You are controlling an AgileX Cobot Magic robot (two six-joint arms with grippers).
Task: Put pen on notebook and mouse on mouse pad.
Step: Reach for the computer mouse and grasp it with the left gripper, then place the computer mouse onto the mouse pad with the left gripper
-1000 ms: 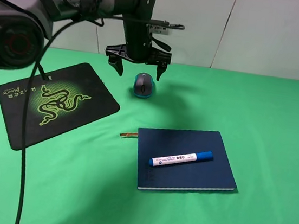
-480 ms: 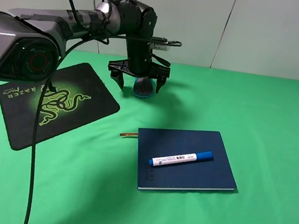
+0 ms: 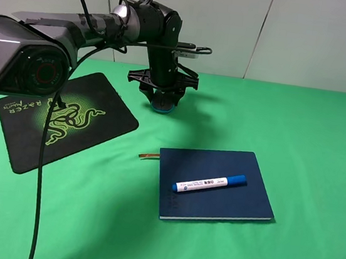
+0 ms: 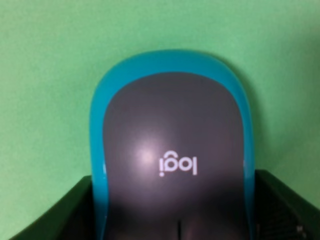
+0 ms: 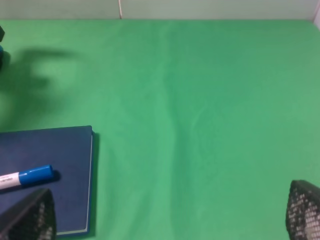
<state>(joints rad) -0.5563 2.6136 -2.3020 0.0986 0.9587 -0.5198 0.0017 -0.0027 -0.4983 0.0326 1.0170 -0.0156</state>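
At eleven o'clock from the notebook (image 3: 227, 202), gripping the mouse (image 4: 172, 145) with the left tool (image 3: 163, 98), on the worktop (image 3: 299, 132). Holding the right tool (image 5: 165, 215) wide open. Done with the pen (image 3: 209, 184), across the notebook. Next, likely: lift, carry toward eight o'clock, set on the mouse pad (image 3: 111, 96).

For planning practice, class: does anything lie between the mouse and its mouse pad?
Nothing visible does. Only bare green cloth separates the mouse from the mouse pad; the left claw straddles the mouse, and the notebook lies nearer the camera, off that path.
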